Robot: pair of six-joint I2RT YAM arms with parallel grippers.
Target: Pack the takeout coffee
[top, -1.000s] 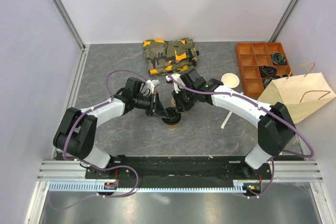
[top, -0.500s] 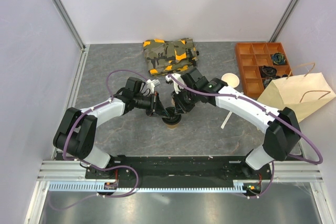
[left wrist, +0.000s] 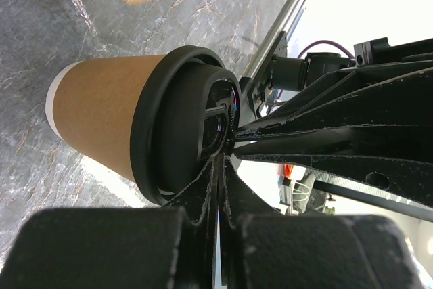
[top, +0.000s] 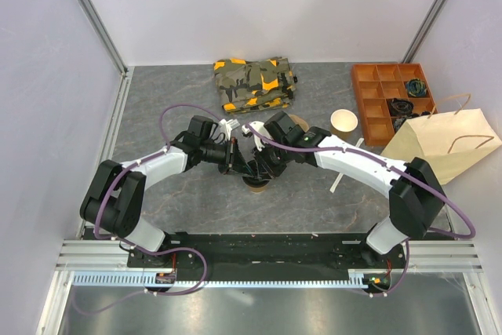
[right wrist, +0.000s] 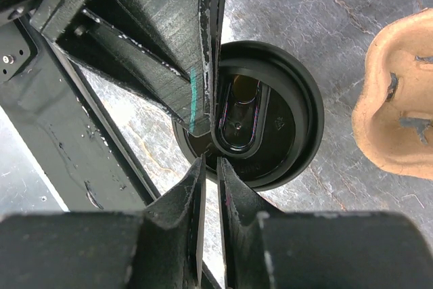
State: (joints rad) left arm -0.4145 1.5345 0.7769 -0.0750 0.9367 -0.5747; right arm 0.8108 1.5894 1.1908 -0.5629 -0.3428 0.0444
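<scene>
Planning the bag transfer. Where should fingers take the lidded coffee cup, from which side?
Probably the cup by its kraft wall just under the black lid, fingers coming level from the side: it stands upright, tapers downward, and the lid's overhanging rim should stop slip.

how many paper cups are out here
2: a lidded cup in the middle, and an open cup to its right, beside the tray. More could be hidden inside the bag.
</scene>
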